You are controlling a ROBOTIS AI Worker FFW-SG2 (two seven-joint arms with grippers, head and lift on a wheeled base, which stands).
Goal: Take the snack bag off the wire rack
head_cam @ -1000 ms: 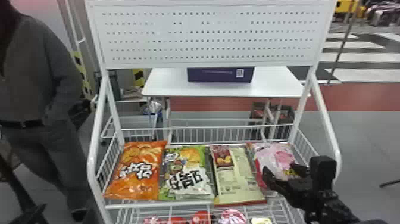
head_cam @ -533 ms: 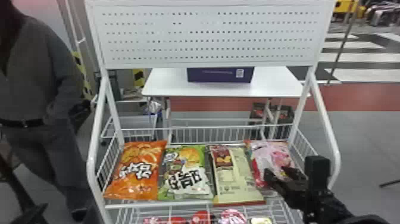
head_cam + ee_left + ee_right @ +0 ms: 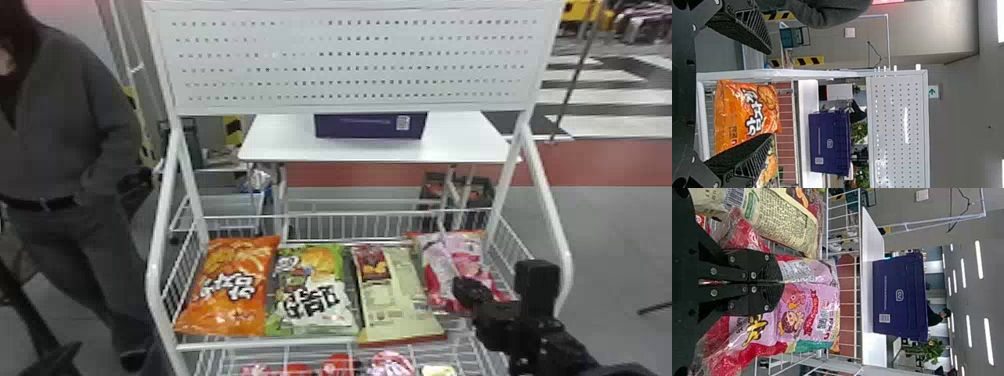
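My right gripper (image 3: 470, 292) is over the near part of the pink snack bag (image 3: 440, 260), at the right end of the wire rack (image 3: 265, 345). In the right wrist view the right gripper (image 3: 779, 282) has its fingers together on a fold of the pink bag (image 3: 807, 309), whose film creases around them; the pinched part is hidden. The bag lies in the basket beside the cream bag (image 3: 395, 300). At the lower left stands my left gripper (image 3: 52, 352). In the left wrist view the left gripper (image 3: 770, 94) is open, its fingers apart with nothing held.
An orange bag (image 3: 230, 290) and a green bag (image 3: 312, 295) lie farther left in the basket. More packs (image 3: 337, 367) sit on the tier below. White side posts (image 3: 545, 200) and a perforated panel (image 3: 350, 60) frame the rack. Behind it, a table (image 3: 465, 145) holds a purple box (image 3: 370, 125).
My right gripper's fingers have come together on the pink bag, and the arm has shifted slightly left. The bag has bunched up a little. The left arm shows no clear movement.
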